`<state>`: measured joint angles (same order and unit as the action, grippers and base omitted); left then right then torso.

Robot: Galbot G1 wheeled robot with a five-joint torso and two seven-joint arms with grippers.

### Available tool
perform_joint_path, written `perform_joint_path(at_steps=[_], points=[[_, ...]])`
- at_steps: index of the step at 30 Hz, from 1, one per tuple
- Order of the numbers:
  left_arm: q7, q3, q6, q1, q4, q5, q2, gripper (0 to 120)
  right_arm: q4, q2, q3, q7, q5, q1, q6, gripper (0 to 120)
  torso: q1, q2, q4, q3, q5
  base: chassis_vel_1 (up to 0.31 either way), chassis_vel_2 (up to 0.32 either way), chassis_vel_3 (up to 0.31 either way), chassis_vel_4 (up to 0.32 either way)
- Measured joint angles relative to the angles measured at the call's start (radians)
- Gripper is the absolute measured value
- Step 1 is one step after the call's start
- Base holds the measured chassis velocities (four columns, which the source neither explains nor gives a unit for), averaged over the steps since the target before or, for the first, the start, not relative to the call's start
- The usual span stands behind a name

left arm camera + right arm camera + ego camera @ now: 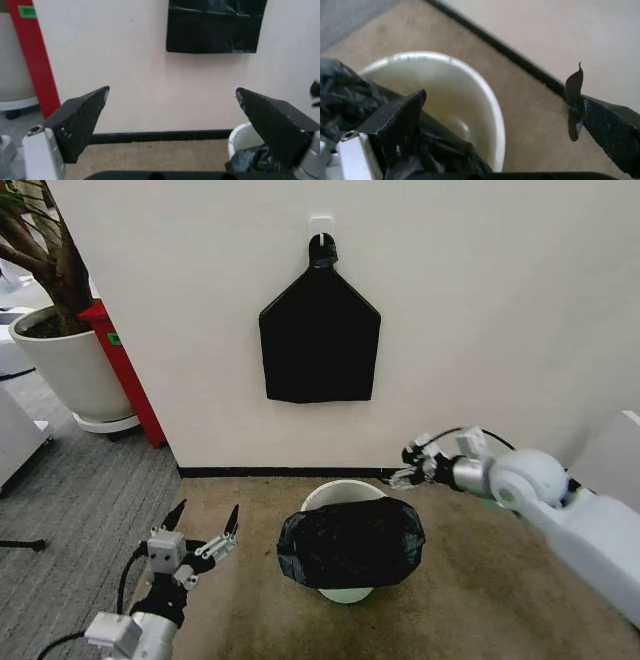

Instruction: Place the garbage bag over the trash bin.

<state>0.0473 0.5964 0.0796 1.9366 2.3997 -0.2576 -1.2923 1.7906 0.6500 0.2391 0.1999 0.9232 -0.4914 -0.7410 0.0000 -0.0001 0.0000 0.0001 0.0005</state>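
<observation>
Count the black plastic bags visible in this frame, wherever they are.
2. The garbage bag lies crumpled over the trash bin, leaving its far rim bare. The flat black bundle hangs from a wall hook above. More may be hidden.

Garbage bag (350, 542): thin black plastic, glossy, heavily crinkled. Trash bin (343, 496): smooth, translucent white plastic with a rolled rim. Left tool (204, 532) and right tool (408, 464): fingers (80, 120) faced with matt black, finely textured pads. Floor (480, 580): rough tan carpet. Wall (480, 310): smooth, matt, off-white.
</observation>
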Motion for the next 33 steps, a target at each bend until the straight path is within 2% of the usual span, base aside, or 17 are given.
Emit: perform_joint_path(at_steps=[5, 6, 10, 11, 13, 17, 24, 26, 27, 33], points=[[-0.012, -0.004, 0.037, 0.028, 0.007, 0.044, -0.057, 100, -0.154, 0.048, 0.285, 0.047, -0.005, 0.243, 0.001, 100, 0.0, 0.0, 0.0003, 0.0, -0.0003, 0.0, 0.0, 0.0, 0.0], [-0.012, -0.004, 0.037, 0.028, 0.007, 0.044, -0.057, 100, -0.154, 0.048, 0.285, 0.047, -0.005, 0.243, 0.001, 100, 0.0, 0.0, 0.0003, 0.0, -0.0003, 0.0, 0.0, 0.0, 0.0], [-0.017, -0.012, 0.041, 0.022, 0.011, 0.048, -0.068, 100, -0.239, 0.086, 0.448, 0.076, 0.008, 0.365, 0.003, 100, 0.0, 0.0, 0.0, 0.0, -0.0006, 0.0, 0.0, 0.0, 0.0], [-0.017, -0.012, 0.041, 0.022, 0.011, 0.048, -0.068, 100, -0.239, 0.086, 0.448, 0.076, 0.008, 0.365, 0.003, 100, 0.0, 0.0, 0.0, 0.0, -0.0006, 0.0, 0.0, 0.0, 0.0], [-0.017, -0.014, 0.041, 0.013, 0.011, 0.045, -0.067, 100, -0.283, 0.11, 0.517, 0.081, 0.019, 0.413, 0.004, 100, 0.0, 0.0, -0.0002, 0.0, -0.0003, 0.0, 0.0, 0.0, 0.0], [-0.016, -0.016, 0.041, 0.0, 0.007, 0.038, -0.065, 100, -0.371, 0.167, 0.56, 0.079, 0.018, 0.434, 0.005, 100, 0.0, 0.0, 0.0, 0.0, -0.0002, 0.0, 0.0, 0.0, 0.0], [-0.012, -0.02, 0.043, -0.015, 0.002, 0.029, -0.058, 100, -0.418, 0.22, 0.56, 0.021, 0.061, 0.417, 0.005, 96, 0.0, 0.0, 0.0001, 0.0, -0.0005, 0.0, 0.0, 0.0, 0.0], [-0.01, -0.021, 0.044, -0.019, 0.002, 0.024, -0.057, 100, -0.415, 0.224, 0.559, -0.016, 0.105, 0.407, 0.005, 92, 0.0, 0.0, 0.0001, 0.0, -0.0005, 0.0, 0.0, 0.0, 0.0], [-0.008, -0.021, 0.046, -0.024, 0.002, 0.016, -0.056, 100, -0.41, 0.224, 0.562, -0.032, 0.13, 0.4, 0.005, 86, 0.0, 0.0, 0.0, 0.0, -0.0005, 0.0, 0.0, 0.0, 0.0], [0.003, -0.022, 0.047, -0.038, -0.004, -0.005, -0.055, 100, -0.398, 0.223, 0.566, -0.062, 0.141, 0.378, 0.005, 69, 0.0, 0.0, 0.0, 0.0, -0.0006, 0.0, 0.0, 0.0, 0.0]])
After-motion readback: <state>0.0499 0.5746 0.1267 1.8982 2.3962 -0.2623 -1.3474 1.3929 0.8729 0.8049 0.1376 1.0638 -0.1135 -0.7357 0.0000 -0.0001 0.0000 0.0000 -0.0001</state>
